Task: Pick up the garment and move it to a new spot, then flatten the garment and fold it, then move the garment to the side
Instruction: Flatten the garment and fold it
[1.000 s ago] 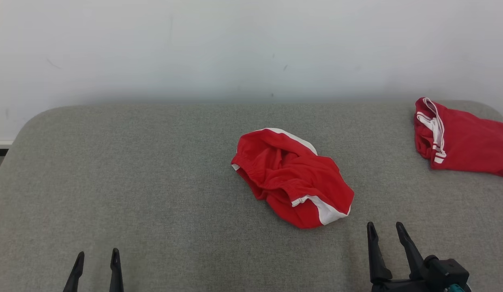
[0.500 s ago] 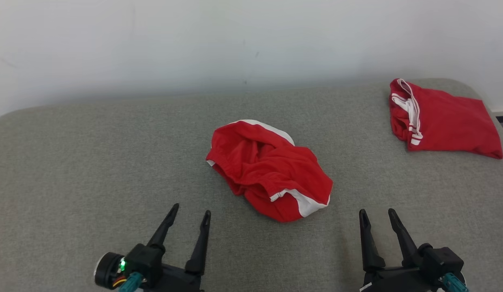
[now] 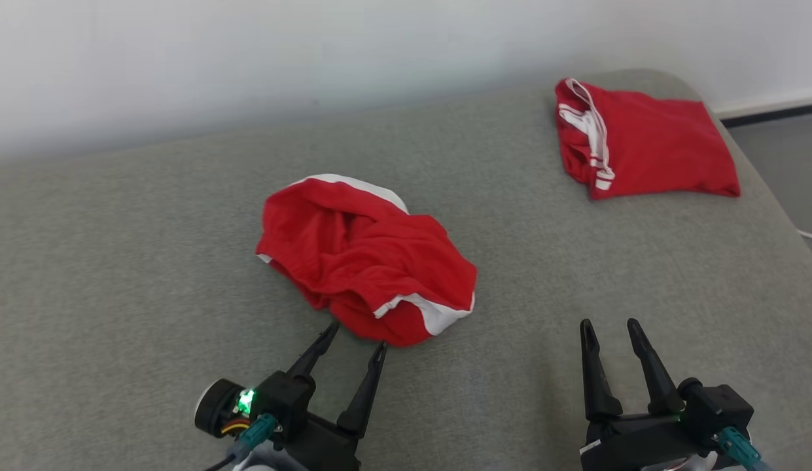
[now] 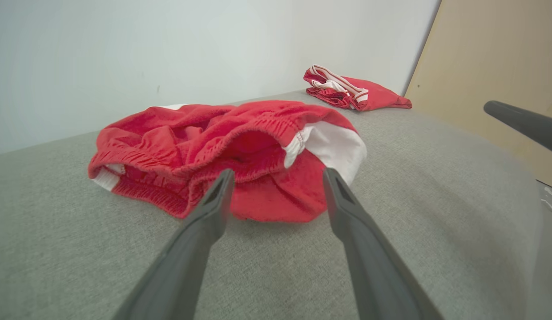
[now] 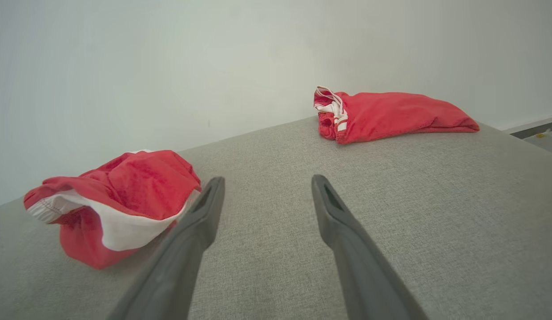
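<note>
The garment [image 3: 366,261] is a crumpled red pair of shorts with white trim, lying mid-table on the grey padded surface [image 3: 118,275]. My left gripper [image 3: 356,335] is open, its fingertips right at the garment's near edge, with nothing between them. In the left wrist view the garment [image 4: 240,146] lies just past the open left gripper [image 4: 278,172]. My right gripper [image 3: 609,322] stands open over bare fabric, off to the garment's right. The right wrist view has the garment [image 5: 124,191] to the left of that open gripper [image 5: 267,179].
A second red garment [image 3: 641,144] with white stripes lies at the table's far right corner, also seen as a red bundle [image 5: 391,113]. The table's rounded right edge drops to grey floor [image 3: 778,170]. A white wall runs behind. A tan panel [image 4: 493,66] stands to the right.
The head camera has swung, shifting the whole scene left. My left gripper has come forward up to the garment's near edge. The right gripper has stayed about where it was, open.
</note>
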### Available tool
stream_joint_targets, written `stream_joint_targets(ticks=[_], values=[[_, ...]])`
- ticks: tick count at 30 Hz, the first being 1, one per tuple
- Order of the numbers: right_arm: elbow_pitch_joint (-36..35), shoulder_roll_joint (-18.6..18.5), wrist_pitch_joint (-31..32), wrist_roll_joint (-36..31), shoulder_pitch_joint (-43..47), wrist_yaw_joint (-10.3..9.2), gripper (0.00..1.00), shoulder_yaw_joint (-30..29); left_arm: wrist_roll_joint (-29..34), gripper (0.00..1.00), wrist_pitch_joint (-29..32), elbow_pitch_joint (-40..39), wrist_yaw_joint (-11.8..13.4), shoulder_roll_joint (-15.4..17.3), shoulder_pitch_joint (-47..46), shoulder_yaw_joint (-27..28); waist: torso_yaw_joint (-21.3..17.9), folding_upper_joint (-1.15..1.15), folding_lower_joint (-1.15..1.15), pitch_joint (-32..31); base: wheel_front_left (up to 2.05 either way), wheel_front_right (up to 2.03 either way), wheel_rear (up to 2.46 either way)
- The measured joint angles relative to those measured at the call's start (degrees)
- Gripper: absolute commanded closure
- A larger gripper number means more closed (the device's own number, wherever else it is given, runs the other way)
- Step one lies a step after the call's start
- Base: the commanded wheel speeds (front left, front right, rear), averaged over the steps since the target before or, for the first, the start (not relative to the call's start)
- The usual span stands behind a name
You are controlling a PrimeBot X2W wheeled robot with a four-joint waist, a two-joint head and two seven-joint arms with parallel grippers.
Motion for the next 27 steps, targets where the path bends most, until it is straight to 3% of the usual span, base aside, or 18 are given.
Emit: stream_joint_targets(ticks=[16,17,18,19,27], values=[[-0.4,0.0,0.0,0.6,-0.9,0.0,0.0,0.2,-1.5,0.03,0.0,5.7,0.0,0.7,-7.2,-2.4,-5.3,0.0,0.0,3.3,0.0,0.0,0.0],[-0.5,0.0,0.0,0.7,-0.9,0.0,0.0,0.2,-1.6,0.46,0.0,5.7,0.0,0.7,-7.7,-2.6,-5.3,0.0,0.0,3.4,0.0,0.0,0.0],[-0.5,0.0,0.0,0.8,-0.9,0.0,0.0,0.2,-1.7,0.83,0.0,5.8,0.0,0.7,-8.1,-3.0,-5.3,0.0,0.0,3.4,0.0,0.0,0.0],[-0.5,0.0,0.0,0.9,-1.0,0.0,0.0,0.2,-1.6,1.0,0.0,5.8,0.0,0.8,-8.4,-3.5,-5.3,0.0,0.0,3.4,0.0,0.0,0.0],[-0.2,0.0,0.0,1.5,-1.7,0.0,0.0,0.4,-2.3,1.0,0.0,4.6,0.0,-0.1,-13.5,-6.9,-5.6,0.0,0.0,3.2,0.0,0.0,0.0]])
